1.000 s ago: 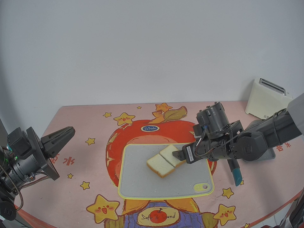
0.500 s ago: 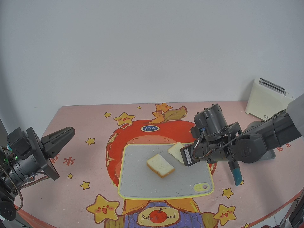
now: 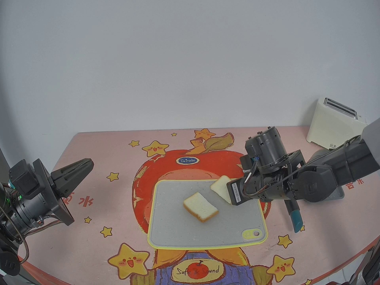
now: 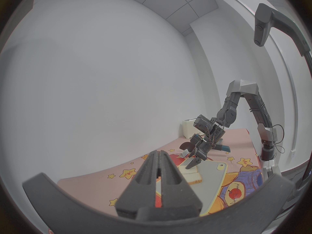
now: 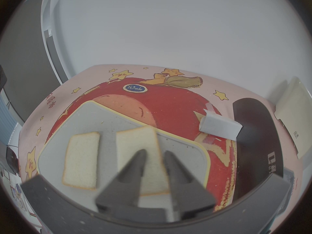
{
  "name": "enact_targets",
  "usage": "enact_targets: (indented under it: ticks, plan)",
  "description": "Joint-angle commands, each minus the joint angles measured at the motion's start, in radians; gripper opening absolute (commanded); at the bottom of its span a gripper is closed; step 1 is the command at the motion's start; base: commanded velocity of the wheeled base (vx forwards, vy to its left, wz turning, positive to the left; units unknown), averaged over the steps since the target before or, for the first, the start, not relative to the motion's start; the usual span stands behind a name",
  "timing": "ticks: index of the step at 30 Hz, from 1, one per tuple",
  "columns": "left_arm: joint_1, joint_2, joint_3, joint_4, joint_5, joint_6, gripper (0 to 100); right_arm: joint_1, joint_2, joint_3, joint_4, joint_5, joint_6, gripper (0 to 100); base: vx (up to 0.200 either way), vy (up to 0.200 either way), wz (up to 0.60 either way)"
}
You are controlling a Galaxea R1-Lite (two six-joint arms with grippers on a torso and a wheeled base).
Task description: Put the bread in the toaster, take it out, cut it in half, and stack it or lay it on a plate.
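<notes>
Carrying the lifted bread half (image 3: pixel 220 186) tilted and unhurried, off to the right, away from the other half (image 3: pixel 200 206) lying mid cutting board (image 3: pixel 170 226). Pinching one edge in the right gripper (image 3: pixel 229 192), just above the board's right side; reaching in low over the counter (image 3: pixel 111 155), wrist angled inward.

soft even light, fisheye-curved edges
</notes>
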Motion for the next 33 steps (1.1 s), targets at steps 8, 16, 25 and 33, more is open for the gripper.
enact_targets:
  ticks: [8,16,25,33]
  plan:
    - [0.0,-0.004,0.002,0.0,-0.005,-0.002,0,-0.009,-0.175,0.03,0.012,0.001,0.031,0,0.0,0.0,0.0]
    - [0.0,-0.002,0.011,0.0,0.0,-0.007,0,0.024,-0.377,0.18,0.017,-0.001,0.049,0,0.0,0.0,0.0]
    - [0.0,-0.001,0.006,0.0,0.001,-0.004,0,-0.02,-0.555,0.333,0.017,-0.056,0.047,0,0.0,0.0,0.0]
    - [0.0,-0.008,-0.014,-0.003,-0.005,-0.021,0,-0.034,-0.704,0.456,0.008,-0.102,0.055,0,0.0,0.0,0.0]
